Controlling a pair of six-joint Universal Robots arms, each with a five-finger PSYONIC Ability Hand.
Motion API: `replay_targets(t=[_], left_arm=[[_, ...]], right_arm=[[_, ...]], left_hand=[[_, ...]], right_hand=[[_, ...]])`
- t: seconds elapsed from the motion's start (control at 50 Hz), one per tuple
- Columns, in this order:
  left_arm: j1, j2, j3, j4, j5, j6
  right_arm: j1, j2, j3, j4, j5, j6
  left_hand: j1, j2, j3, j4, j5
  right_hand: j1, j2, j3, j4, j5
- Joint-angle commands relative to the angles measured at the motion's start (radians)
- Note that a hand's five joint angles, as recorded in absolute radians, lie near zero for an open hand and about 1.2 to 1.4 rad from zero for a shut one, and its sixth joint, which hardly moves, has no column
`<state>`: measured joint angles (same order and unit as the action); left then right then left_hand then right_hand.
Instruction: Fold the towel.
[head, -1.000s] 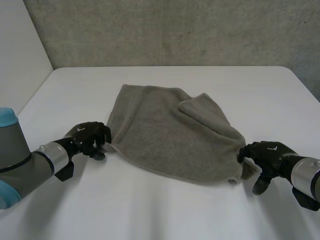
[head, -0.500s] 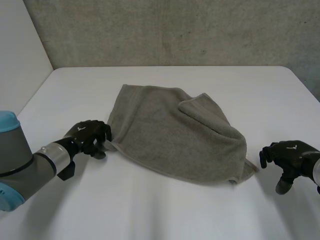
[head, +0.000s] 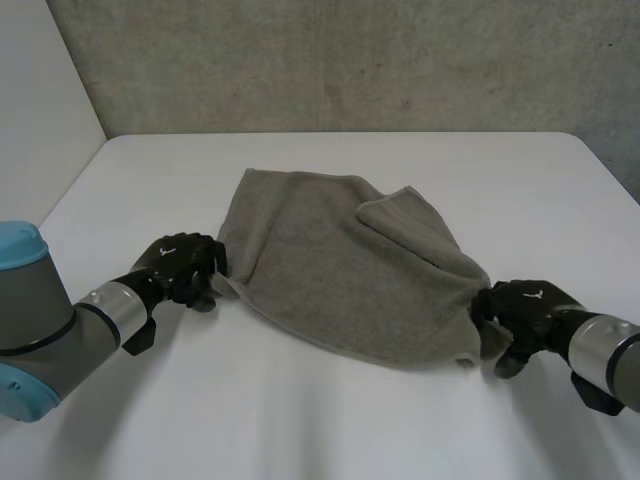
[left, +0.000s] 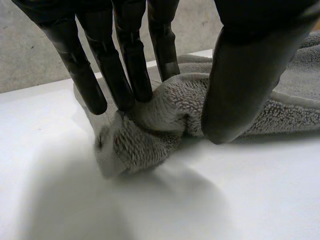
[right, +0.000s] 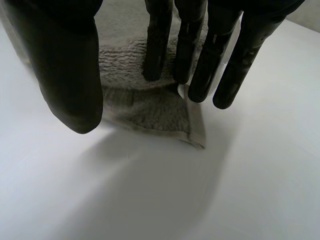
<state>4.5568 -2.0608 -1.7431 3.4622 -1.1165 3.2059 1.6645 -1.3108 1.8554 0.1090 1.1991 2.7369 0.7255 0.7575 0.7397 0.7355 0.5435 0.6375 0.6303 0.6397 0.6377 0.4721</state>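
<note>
We count one towel (head: 330, 260), grey, lying rumpled on the white surface (head: 300, 420) near its middle, with one flap turned over on its far right part. We count two hands, one at each near corner of the towel.

Left hand (head: 185, 268): it sits at the towel's left corner. In the left wrist view its fingers (left: 111, 65) are nearly straight and press down on one side of a raised bunch of cloth, and the thumb (left: 245, 85) closes against the other side. The gap is narrow and the bunched corner is pinched between them. Just beyond the fingertips the tip of the corner rests on the surface.

Right hand (head: 525, 308): it sits at the towel's right corner. In the right wrist view its fingers (right: 157, 45) are straight, and the tips of some touch the top of the cloth close to the corner. The thumb (right: 70, 75) stands well apart from them, its tip at the towel's near edge. The cloth between thumb and fingers lies flat on the surface; we see no pinch, so the hand is wide.

One grey concrete wall (head: 350, 60) stands behind the surface.
</note>
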Motion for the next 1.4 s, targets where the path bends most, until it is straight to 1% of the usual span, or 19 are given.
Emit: replay_targets(t=[0.02, 0.08, 0.12, 0.14, 0.18, 0.42, 0.58, 0.68, 0.72, 0.74, 0.78, 0.8, 0.84, 0.86, 0.9, 1.08, 1.16, 1.26, 1.4], left_arm=[[0.004, 0.013, -0.016, 0.018, -0.002, 0.0], [0.004, 0.016, -0.019, 0.023, -0.002, 0.0], [0.002, 0.019, -0.022, 0.032, -0.002, -0.001], [0.002, 0.019, -0.022, 0.032, -0.002, -0.001], [-0.001, 0.019, -0.023, 0.035, -0.002, -0.001], [-0.008, 0.014, -0.021, 0.037, -0.002, 0.0], [-0.012, 0.004, -0.018, 0.038, -0.002, 0.002], [-0.016, -0.018, 0.002, 0.051, -0.002, 0.002], [-0.036, -0.042, 0.031, 0.07, -0.002, 0.003], [-0.036, -0.042, 0.031, 0.071, -0.002, 0.003], [-0.054, -0.07, 0.054, 0.086, -0.002, 0.005], [-0.055, -0.07, 0.054, 0.086, -0.002, 0.005], [-0.059, -0.091, 0.069, 0.087, -0.003, 0.008], [-0.059, -0.091, 0.07, 0.087, -0.003, 0.008], [-0.061, -0.102, 0.076, 0.083, -0.005, 0.008], [-0.059, -0.099, 0.076, 0.081, -0.014, 0.006], [-0.059, -0.094, 0.076, 0.078, -0.04, 0.005], [-0.058, -0.091, 0.076, 0.078, -0.048, 0.003], [-0.055, -0.091, 0.076, 0.078, -0.048, 0.003]], right_arm=[[0.046, 0.042, -0.007, -0.072, 0.0, 0.043], [0.06, 0.054, -0.012, -0.084, 0.0, 0.064], [0.066, 0.059, -0.015, -0.087, 0.0, 0.069], [0.072, 0.062, -0.015, -0.092, 0.0, 0.075], [0.078, 0.064, -0.015, -0.103, 0.0, 0.081], [0.101, 0.096, -0.015, -0.159, 0.0, 0.15], [0.1, 0.097, -0.013, -0.172, 0.002, 0.164], [0.098, 0.097, -0.004, -0.175, 0.002, 0.165], [0.1, 0.097, -0.001, -0.175, 0.002, 0.167], [0.1, 0.097, -0.001, -0.175, 0.003, 0.168], [0.1, 0.097, 0.002, -0.173, 0.004, 0.17], [0.1, 0.097, 0.002, -0.175, 0.004, 0.178], [0.1, 0.097, 0.004, -0.175, 0.004, 0.191], [0.1, 0.097, 0.004, -0.175, 0.004, 0.191], [0.101, 0.099, 0.005, -0.19, 0.002, 0.242], [0.116, 0.114, -0.008, -0.21, 0.0, 0.273], [0.135, 0.131, -0.019, -0.213, 0.0, 0.274], [0.162, 0.151, -0.035, -0.216, 0.002, 0.28], [0.176, 0.177, -0.053, -0.252, 0.007, 0.305]], left_hand=[[-0.092, -0.124, -0.106, -0.102, -0.085], [-0.133, -0.165, -0.147, -0.143, -0.126], [-0.265, -0.297, -0.279, -0.275, -0.257], [-0.265, -0.297, -0.28, -0.275, -0.258], [-0.444, -0.476, -0.458, -0.454, -0.436], [-0.459, -0.491, -0.473, -0.469, -0.452], [-0.433, -0.465, -0.447, -0.443, -0.425], [-0.315, -0.347, -0.329, -0.325, -0.308], [-0.161, -0.193, -0.175, -0.171, -0.153], [-0.16, -0.192, -0.174, -0.17, -0.152], [0.164, 0.132, 0.15, 0.154, 0.172], [0.166, 0.134, 0.152, 0.156, 0.174], [0.406, 0.374, 0.392, 0.396, 0.413], [0.407, 0.375, 0.393, 0.397, 0.414], [0.547, 0.515, 0.533, 0.537, 0.555], [0.574, 0.542, 0.56, 0.564, 0.582], [0.571, 0.539, 0.557, 0.561, 0.579], [0.565, 0.533, 0.551, 0.555, 0.573], [0.554, 0.522, 0.54, 0.544, 0.561]], right_hand=[[0.029, 0.036, 0.027, 0.029, 0.02], [0.032, 0.039, 0.03, 0.032, 0.023], [0.029, 0.036, 0.027, 0.029, 0.02], [0.029, 0.036, 0.027, 0.029, 0.02], [0.026, 0.033, 0.024, 0.026, 0.017], [0.02, 0.027, 0.018, 0.02, 0.011], [0.023, 0.03, 0.021, 0.023, 0.014], [0.035, 0.042, 0.032, 0.034, 0.025], [0.041, 0.048, 0.038, 0.04, 0.031], [0.049, 0.056, 0.047, 0.049, 0.04], [0.049, 0.057, 0.047, 0.049, 0.04], [0.049, 0.057, 0.047, 0.049, 0.04], [0.049, 0.057, 0.047, 0.049, 0.04], [0.049, 0.057, 0.047, 0.049, 0.04], [0.026, 0.033, 0.024, 0.026, 0.017], [0.02, 0.027, 0.018, 0.02, 0.011], [-0.044, -0.037, -0.046, -0.044, -0.053], [-0.127, -0.12, -0.129, -0.127, -0.136], [-0.106, -0.099, -0.108, -0.106, -0.115]])
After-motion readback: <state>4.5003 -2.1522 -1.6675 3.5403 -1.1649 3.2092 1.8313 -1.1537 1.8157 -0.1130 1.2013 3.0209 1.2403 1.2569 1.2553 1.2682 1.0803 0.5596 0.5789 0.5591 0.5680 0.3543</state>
